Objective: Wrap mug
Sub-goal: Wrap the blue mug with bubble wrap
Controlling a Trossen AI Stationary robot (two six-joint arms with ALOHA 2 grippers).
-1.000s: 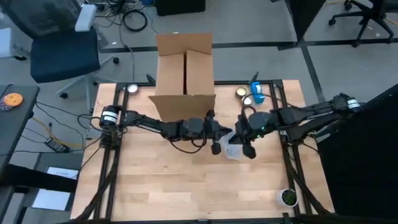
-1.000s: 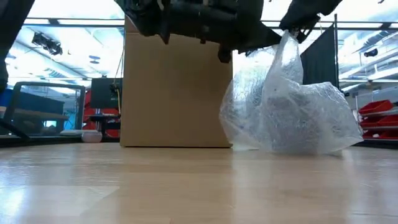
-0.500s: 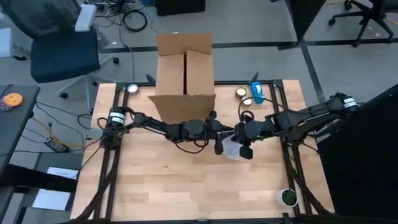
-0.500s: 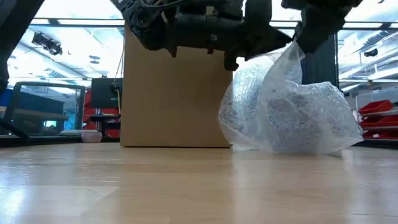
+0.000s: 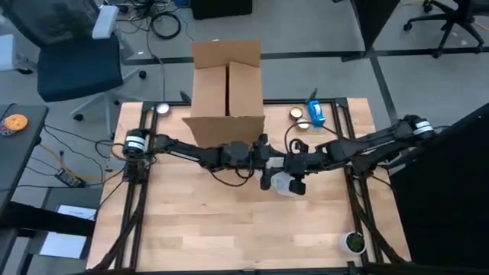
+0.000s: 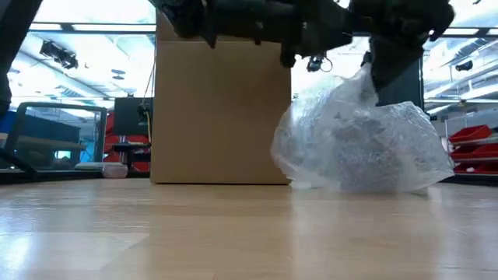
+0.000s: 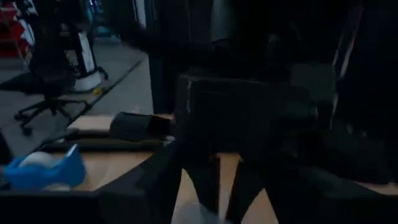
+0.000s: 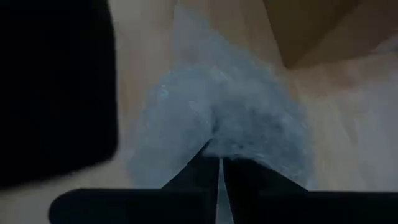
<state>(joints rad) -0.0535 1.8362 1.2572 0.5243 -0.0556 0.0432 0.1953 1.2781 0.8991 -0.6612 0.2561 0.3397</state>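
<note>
The bubble-wrapped mug (image 6: 362, 148) is sitting on the table (image 5: 229, 229), just in front of the cardboard box (image 5: 227, 88). The right gripper (image 8: 219, 163) is pinching the wrap. The left gripper (image 5: 265, 182) is hovering beside the bundle; its finger state cannot be determined.

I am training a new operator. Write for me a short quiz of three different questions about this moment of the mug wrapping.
1. True or false: the bubble-wrap bundle rests on the table.
2. What stands behind the bundle in the low view? A) cardboard box B) metal bucket C) stack of plates
3. Fill in: the right gripper is shut on the ____.

Key: 1 true; 2 A; 3 bubble wrap. The left gripper hangs beside the bundle.
</note>
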